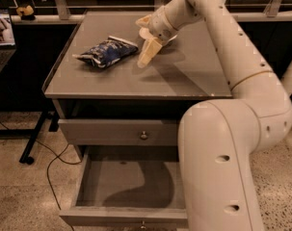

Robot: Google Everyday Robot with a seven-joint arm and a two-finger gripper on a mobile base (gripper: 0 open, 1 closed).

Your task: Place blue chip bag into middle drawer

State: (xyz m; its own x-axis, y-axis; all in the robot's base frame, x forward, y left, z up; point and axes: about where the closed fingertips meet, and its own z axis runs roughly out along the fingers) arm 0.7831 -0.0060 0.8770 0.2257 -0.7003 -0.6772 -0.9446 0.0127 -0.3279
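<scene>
The blue chip bag (pixel 107 53) lies flat on the left part of the grey cabinet top (pixel 193 81). My gripper (pixel 145 57) hangs just above the top, pointing down and left, a short way right of the bag and not touching it. It holds nothing that I can see. The middle drawer (pixel 128 184) is pulled open below, with a plain grey inside and nothing in it; its front edge (pixel 121 219) is at the bottom of the view. My arm's large elbow (pixel 222 167) covers the drawer's right side.
A white bowl (pixel 146 32) sits at the back of the top, partly behind my wrist. The upper drawer front (pixel 112 131) with its round knob (pixel 143 135) is closed. A laptop (pixel 1 32) and a cable (pixel 49 167) are at the left.
</scene>
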